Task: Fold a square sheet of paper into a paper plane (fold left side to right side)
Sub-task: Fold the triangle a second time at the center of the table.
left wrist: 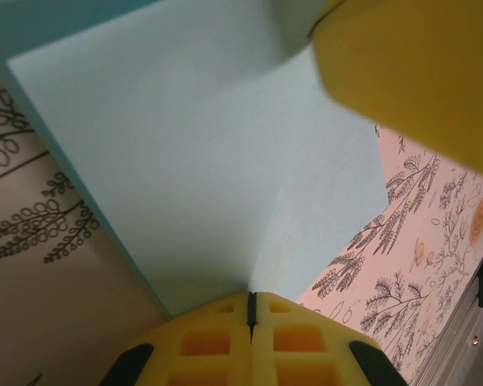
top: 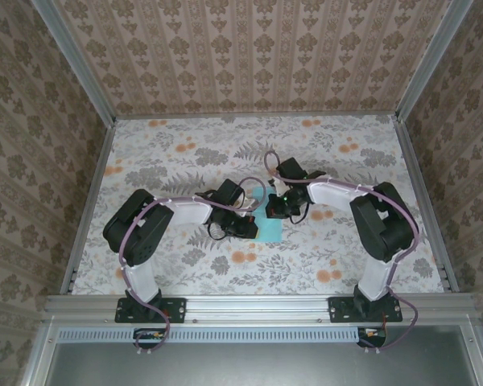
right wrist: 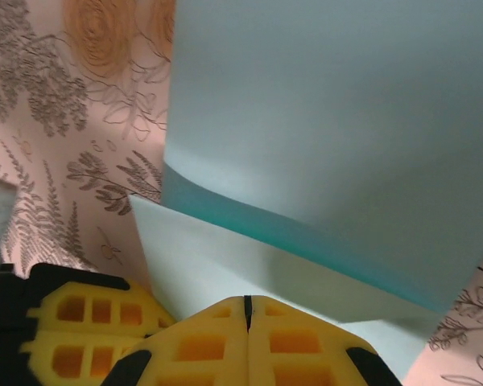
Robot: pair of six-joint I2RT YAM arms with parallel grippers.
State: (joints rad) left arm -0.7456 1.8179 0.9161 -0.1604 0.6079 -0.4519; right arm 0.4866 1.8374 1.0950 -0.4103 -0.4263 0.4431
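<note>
The light-blue square sheet of paper (top: 268, 228) lies mid-table between the two arms, mostly covered by them. My left gripper (top: 254, 227) is shut, and its yellow tips (left wrist: 251, 310) rest against the paper (left wrist: 193, 161) where a faint crease starts. My right gripper (top: 274, 211) is shut too, with its tips (right wrist: 247, 302) on a lower pale layer. An upper layer of the paper (right wrist: 322, 104) lifts above that one, leaving a darker cyan band between them. Each wrist view catches the other gripper's yellow fingers (left wrist: 419, 72) (right wrist: 72, 322) close by. The paper plane is still this partly folded sheet.
The floral tabletop (top: 185, 153) is bounded by patterned walls at the left, right and back. An aluminium rail (top: 258, 305) runs along the near edge by the arm bases. Both arms bend inward, crowding the centre.
</note>
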